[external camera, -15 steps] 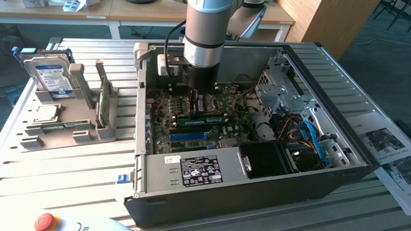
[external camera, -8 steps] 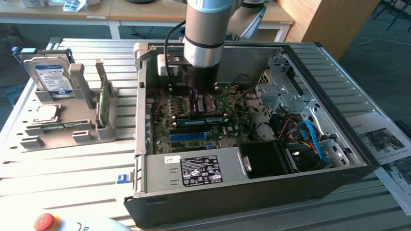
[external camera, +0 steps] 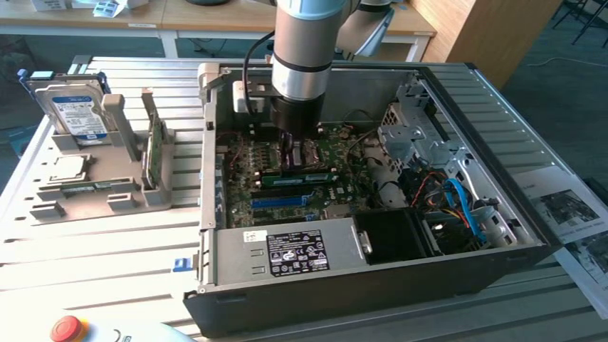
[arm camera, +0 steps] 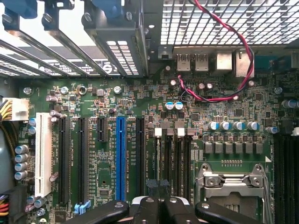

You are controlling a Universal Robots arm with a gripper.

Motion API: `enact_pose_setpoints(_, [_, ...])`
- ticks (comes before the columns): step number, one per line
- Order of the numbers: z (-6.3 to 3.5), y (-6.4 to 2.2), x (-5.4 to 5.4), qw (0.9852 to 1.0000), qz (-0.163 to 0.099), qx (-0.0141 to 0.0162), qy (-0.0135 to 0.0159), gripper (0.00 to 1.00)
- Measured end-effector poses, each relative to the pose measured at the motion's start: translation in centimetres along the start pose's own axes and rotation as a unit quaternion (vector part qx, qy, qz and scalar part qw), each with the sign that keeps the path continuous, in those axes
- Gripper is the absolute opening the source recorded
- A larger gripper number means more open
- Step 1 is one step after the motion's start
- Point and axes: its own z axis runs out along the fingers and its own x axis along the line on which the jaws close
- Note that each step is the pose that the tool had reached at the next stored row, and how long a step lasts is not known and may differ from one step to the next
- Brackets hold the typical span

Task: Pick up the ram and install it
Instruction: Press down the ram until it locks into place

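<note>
The ram point(external camera: 302, 174), a narrow green stick with a white label, lies along a memory slot on the motherboard point(external camera: 328, 196) inside the open computer case point(external camera: 380, 278). My gripper point(external camera: 290, 146) reaches down into the case just behind the ram, beside the processor socket point(arm camera: 231, 184). Seen from the wrist, the black fingers point(arm camera: 149, 210) are pressed together over the memory slots point(arm camera: 170, 156), with their white latches point(arm camera: 158, 132) ahead of them. Nothing shows between the fingers, and I cannot tell whether they touch the ram.
A grey parts holder point(external camera: 95, 182) at the exterior view's left carries a hard drive point(external camera: 76, 114), an upright green card point(external camera: 152, 153) and a processor chip point(external camera: 65, 169). The power supply point(external camera: 290, 249), drive cage point(external camera: 418, 135) and cables point(external camera: 460, 203) crowd the case. A red stop button point(external camera: 67, 329) sits near the front.
</note>
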Motion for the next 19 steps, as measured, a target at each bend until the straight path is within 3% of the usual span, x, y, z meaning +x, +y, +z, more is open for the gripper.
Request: enact_pose_setpoints(19, [0.46,-0.01,-0.02,1.0000,0.000,-0.0001,0.0001,0.10])
